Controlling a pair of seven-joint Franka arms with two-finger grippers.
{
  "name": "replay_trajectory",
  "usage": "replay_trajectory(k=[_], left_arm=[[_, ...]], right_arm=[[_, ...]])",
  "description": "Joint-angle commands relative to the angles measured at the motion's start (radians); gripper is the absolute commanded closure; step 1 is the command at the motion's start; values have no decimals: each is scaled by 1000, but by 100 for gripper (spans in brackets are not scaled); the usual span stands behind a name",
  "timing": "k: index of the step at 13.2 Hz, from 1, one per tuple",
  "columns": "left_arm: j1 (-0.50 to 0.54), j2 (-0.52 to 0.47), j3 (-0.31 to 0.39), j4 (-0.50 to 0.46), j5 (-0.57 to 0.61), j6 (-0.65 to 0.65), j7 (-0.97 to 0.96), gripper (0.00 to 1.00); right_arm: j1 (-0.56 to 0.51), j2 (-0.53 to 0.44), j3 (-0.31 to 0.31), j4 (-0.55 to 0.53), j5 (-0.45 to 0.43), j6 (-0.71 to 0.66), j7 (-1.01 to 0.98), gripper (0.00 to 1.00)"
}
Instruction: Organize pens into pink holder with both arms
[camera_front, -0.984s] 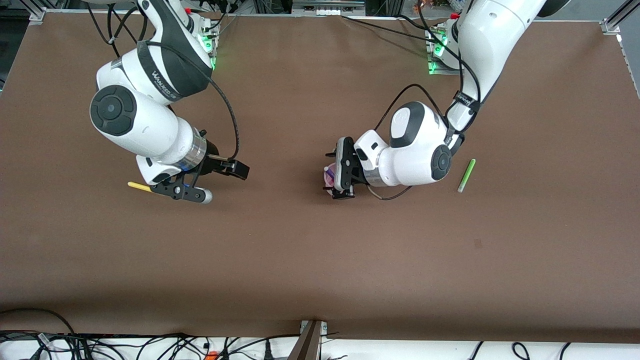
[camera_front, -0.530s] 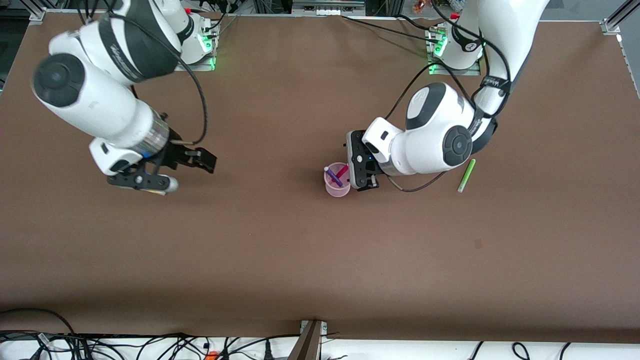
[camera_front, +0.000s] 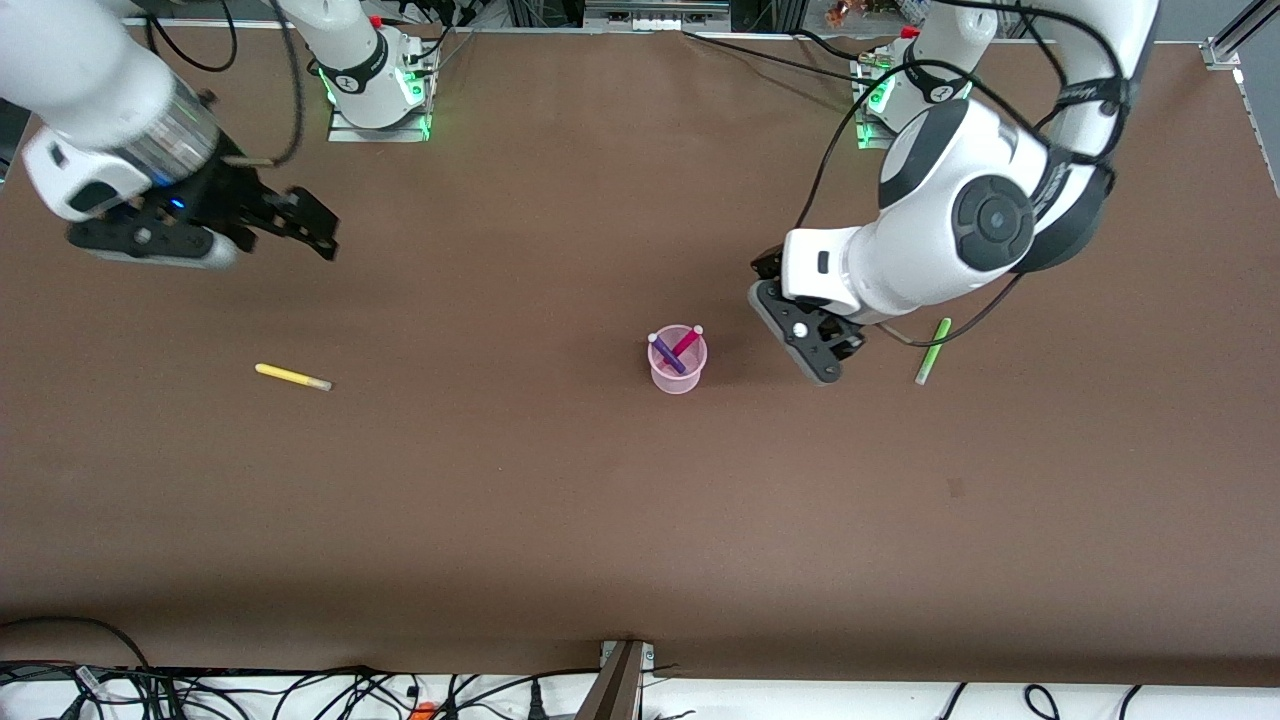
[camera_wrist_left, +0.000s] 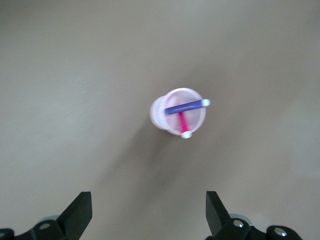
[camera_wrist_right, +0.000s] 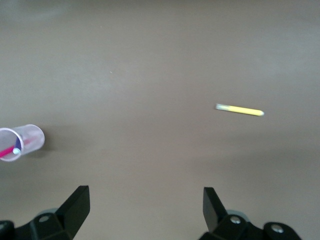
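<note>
The pink holder (camera_front: 678, 372) stands mid-table with the dark purple pen (camera_front: 667, 356) and the magenta pen (camera_front: 686, 342) leaning inside it. The yellow pen (camera_front: 292, 377) lies flat toward the right arm's end. The light green pen (camera_front: 932, 352) lies flat toward the left arm's end. My left gripper (camera_front: 815, 352) is open and empty, raised over the table between holder and green pen. My right gripper (camera_front: 305, 225) is open and empty, high over the table. The left wrist view shows the holder (camera_wrist_left: 172, 112) from above. The right wrist view shows the yellow pen (camera_wrist_right: 240, 110) and the holder (camera_wrist_right: 31, 136).
The brown table (camera_front: 560, 500) spreads wide around the holder. The arm bases with green lights (camera_front: 380, 95) stand along the edge farthest from the front camera. Cables (camera_front: 300, 690) hang past the nearest edge.
The left gripper drew back from the holder toward the green pen and rose. The right gripper lifted away from the yellow pen, which stays flat on the table.
</note>
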Motion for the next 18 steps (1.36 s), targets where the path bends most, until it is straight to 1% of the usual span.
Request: replay_trajectory(k=[1,2,3,4,7,8,9,10,11,12,13,14,16,18], left_arm=[[31,-62,9,3,107,-51,-134,0],[49,-62,29,58,116,-104,-131,0],[71,-53,43,113,130,-171,-125,0],[97,-49,43,135,145,-196,-125,0],[116,-52,43,157,312,-206,-108,0],[116,-55,42,161,352,-207,-122,0],[119,-58,45,163,357,-213,-161,0],[129,-64,54,166,354,-227,-230,0],[134,-67,57,169,351,-245,-345,0],[134,-68,55,171,351,-252,-507,0],[140,-72,52,171,350,-256,-584,0],[172,-103,52,165,330,-252,-585,0],[241,-119,48,160,207,-249,-546,0],[266,-173,46,119,188,-249,-440,0]], right_arm=[[-54,-65,-31,-36,4,-21,-152,0],[-72,-75,-31,-36,3,-35,-203,0],[-74,-82,-31,-35,3,-47,-206,0],[-76,-85,-32,-35,3,-61,-209,0],[-76,-80,-35,-26,8,-84,-208,0],[-76,-80,-35,-26,8,-87,-209,0],[-76,-80,-35,-24,8,-94,-211,0],[-76,-80,-35,-21,8,-104,-214,0],[-76,-80,-37,-19,6,-108,-223,0],[-76,-79,-37,-18,5,-108,-244,0],[-76,-76,-44,-10,5,-108,-261,0],[-76,-74,-56,-9,8,-110,-264,0],[-71,-68,-55,5,5,-131,-269,0],[-71,-59,-57,8,3,-140,-271,0]])
